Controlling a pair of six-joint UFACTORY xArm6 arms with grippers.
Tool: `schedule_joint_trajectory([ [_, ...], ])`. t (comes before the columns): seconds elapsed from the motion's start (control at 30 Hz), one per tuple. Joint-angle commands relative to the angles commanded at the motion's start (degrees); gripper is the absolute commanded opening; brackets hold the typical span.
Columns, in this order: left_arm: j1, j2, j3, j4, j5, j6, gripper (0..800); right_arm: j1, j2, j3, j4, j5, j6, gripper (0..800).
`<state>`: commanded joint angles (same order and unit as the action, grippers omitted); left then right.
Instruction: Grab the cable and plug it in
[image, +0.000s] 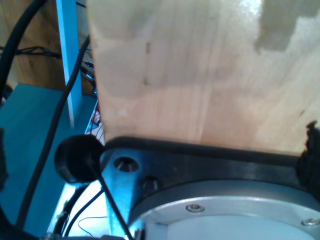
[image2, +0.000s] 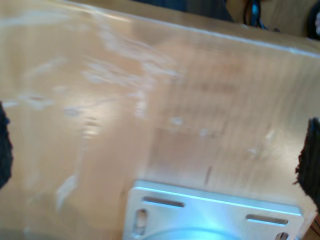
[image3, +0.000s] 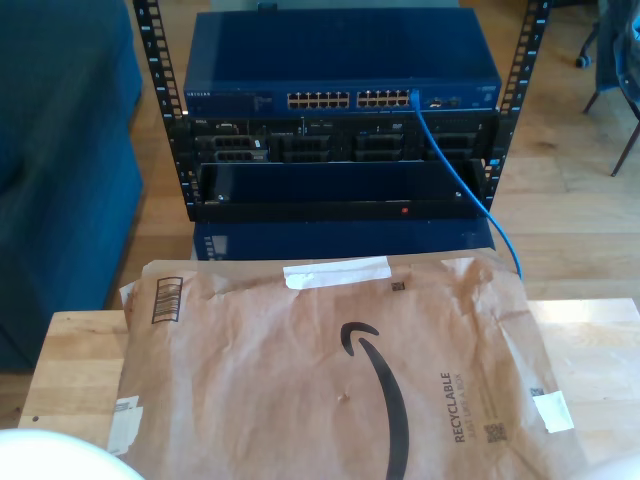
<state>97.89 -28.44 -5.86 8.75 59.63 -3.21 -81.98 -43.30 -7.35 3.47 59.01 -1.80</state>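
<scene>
A thin bright-blue cable (image3: 462, 172) has 1 end plugged into a port at the exterior view's right end of the port row on a blue network switch (image3: 340, 60), which sits at the top of a black equipment rack (image3: 340, 150). From the port the cable runs down across the rack's front toward the exterior view's right and passes behind a large brown paper mailer (image3: 340, 370). The mailer lies flat on a light wooden table (image3: 75, 350), covering most of it.

My first end effector's wrist view looks past a grey metal flange (image: 225, 210) onto pale wood, with black cables (image: 55, 115) hanging beside it; its jaws are released. My second end effector's wrist view shows blurred wood beneath a metal bracket (image2: 210, 210); its jaws are released too.
</scene>
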Motion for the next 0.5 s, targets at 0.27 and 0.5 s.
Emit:
schedule_joint_trajectory([
  [0.27, 0.0, 0.0, 0.0, 0.0, 0.0, 0.0, 799, -0.2, 0.6, 4.3, -0.1, -3.7, -0.6, 794],
  [0.5, 0.0, 0.0, 0.0, 0.0, 0.0, 0.0, 799, -0.2, 3.2, 8.6, 0.0, -12.8, -0.5, 793],
])
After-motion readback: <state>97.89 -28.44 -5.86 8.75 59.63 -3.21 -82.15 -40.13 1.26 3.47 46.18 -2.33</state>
